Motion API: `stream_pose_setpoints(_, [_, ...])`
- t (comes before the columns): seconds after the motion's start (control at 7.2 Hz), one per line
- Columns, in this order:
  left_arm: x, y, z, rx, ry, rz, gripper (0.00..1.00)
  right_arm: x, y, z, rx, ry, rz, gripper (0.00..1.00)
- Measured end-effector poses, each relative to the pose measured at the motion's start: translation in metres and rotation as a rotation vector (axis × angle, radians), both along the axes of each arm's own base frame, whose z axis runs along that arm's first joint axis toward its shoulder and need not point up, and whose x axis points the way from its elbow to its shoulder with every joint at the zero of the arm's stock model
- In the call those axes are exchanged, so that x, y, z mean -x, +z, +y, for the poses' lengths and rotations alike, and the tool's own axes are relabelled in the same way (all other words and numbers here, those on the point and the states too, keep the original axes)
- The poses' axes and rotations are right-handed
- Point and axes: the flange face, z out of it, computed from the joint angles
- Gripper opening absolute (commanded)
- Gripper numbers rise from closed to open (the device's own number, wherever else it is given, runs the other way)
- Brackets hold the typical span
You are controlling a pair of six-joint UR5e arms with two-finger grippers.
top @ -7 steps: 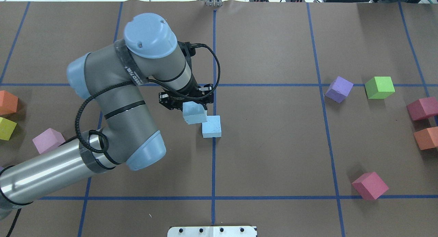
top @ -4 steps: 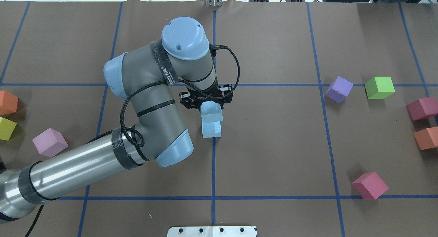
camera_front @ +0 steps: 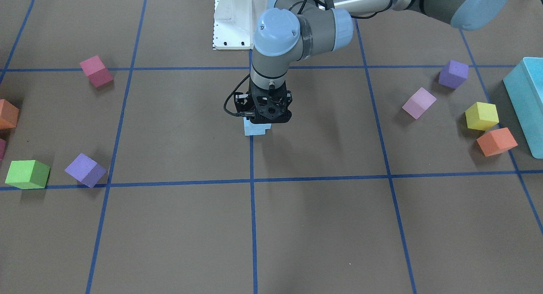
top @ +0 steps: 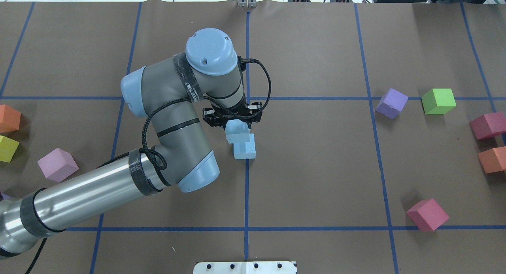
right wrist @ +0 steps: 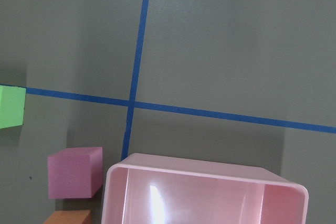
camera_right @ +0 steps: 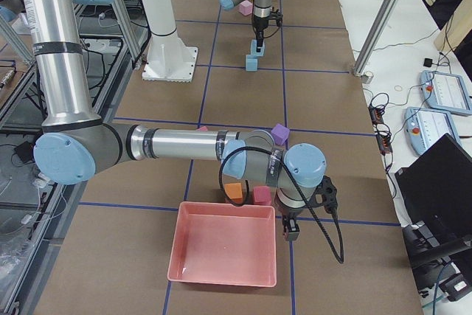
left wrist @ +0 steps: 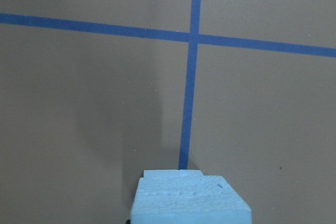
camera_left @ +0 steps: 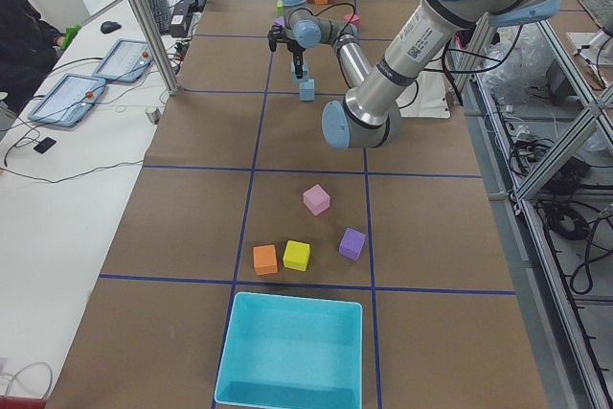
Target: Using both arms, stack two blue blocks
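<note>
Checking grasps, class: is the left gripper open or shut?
Shut: the left gripper holds the upper blue block lifted, partly over the lower blue block.

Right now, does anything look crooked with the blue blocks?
Yes. The upper blue block, gripped by the left end effector, is not square over the lower blue block. It sits off toward the robot's left, so their edges make a step. Nothing else stands out.
</note>
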Motion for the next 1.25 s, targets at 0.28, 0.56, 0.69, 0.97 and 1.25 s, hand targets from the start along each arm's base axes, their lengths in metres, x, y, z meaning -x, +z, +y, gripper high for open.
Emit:
stream_pose_setpoints(0.28, [-0.008, 0.0, 0.01, -0.003, -0.009, -0.006, 0.66, 0.0, 0.0, -0.001, 0.001, 0.001, 0.0, 1.0])
stream_pose_setpoints(0.56, [-0.02, 0.0, 0.024, 0.0, -0.024, -0.008, 0.66, 0.0, -0.001, -0.001, 0.002, 0.002, 0.002, 1.0])
stream_pose_setpoints(0.69, [-0.024, 0.0, 0.028, -0.005, -0.027, -0.011, 0.66, 0.0, -0.001, -0.001, 0.002, 0.003, 0.002, 1.0])
stream_pose_setpoints(0.97, [-0.027, 0.001, 0.03, -0.009, -0.026, -0.013, 0.66, 0.0, -0.001, -0.001, 0.002, 0.003, 0.002, 1.0])
stream_pose_setpoints(1.25, [-0.027, 0.0, 0.031, -0.012, -0.025, -0.012, 0.97, 0.0, -0.001, -0.001, 0.003, 0.004, 0.002, 1.0])
